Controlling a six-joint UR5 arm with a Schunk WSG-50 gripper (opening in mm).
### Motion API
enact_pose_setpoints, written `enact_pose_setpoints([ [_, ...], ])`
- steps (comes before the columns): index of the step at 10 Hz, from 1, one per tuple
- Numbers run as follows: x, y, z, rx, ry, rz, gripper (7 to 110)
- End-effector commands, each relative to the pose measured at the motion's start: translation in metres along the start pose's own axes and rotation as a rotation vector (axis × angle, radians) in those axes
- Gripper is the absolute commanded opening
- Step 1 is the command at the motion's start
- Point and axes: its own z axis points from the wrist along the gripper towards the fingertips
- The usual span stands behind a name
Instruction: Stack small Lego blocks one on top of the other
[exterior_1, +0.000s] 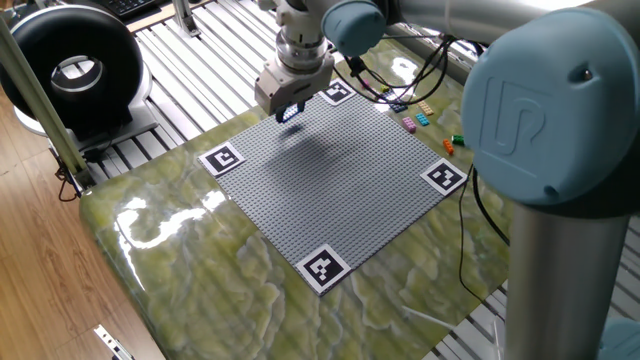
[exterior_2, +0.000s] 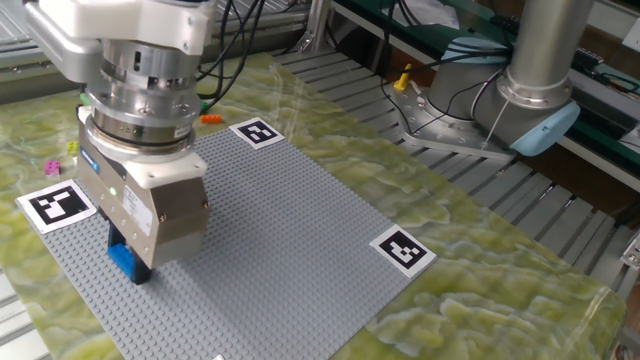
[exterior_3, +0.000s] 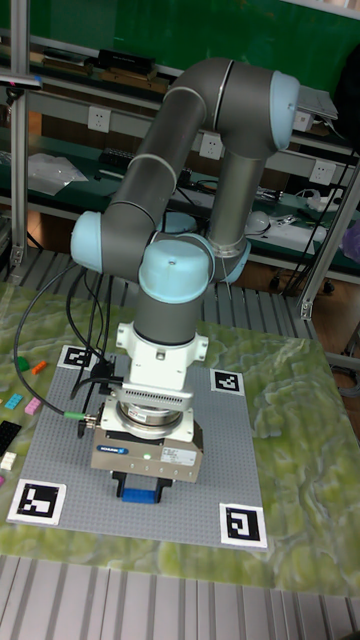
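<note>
My gripper (exterior_2: 128, 258) is shut on a blue small Lego block (exterior_2: 124, 263), holding it low at the grey baseplate (exterior_2: 290, 230) near the marker corner; contact with the studs cannot be judged. In one fixed view the gripper (exterior_1: 288, 112) and the blue block (exterior_1: 291, 114) sit over the plate's far corner. The tall fixed view shows the blue block (exterior_3: 146, 492) between the dark fingers, under the gripper body. Loose small blocks lie off the plate: pink (exterior_1: 410, 126), cyan (exterior_1: 422, 119), orange (exterior_1: 448, 146), green (exterior_1: 460, 138).
Black-and-white marker tags (exterior_1: 223, 159) sit at the baseplate's corners. More loose blocks lie left of the plate in the tall fixed view: cyan (exterior_3: 15, 401), pink (exterior_3: 33, 405). Cables (exterior_1: 400, 80) run at the table's back. A black ring device (exterior_1: 75, 70) stands beside the table.
</note>
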Motion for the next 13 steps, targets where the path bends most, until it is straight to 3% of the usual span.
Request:
enact_pose_setpoints([
  [1, 0.002, -0.002, 0.005, -0.010, -0.011, 0.020, 7],
  [4, 0.008, -0.006, 0.009, 0.031, -0.006, 0.015, 7],
  [13, 0.013, -0.008, 0.019, 0.034, -0.014, 0.014, 7],
])
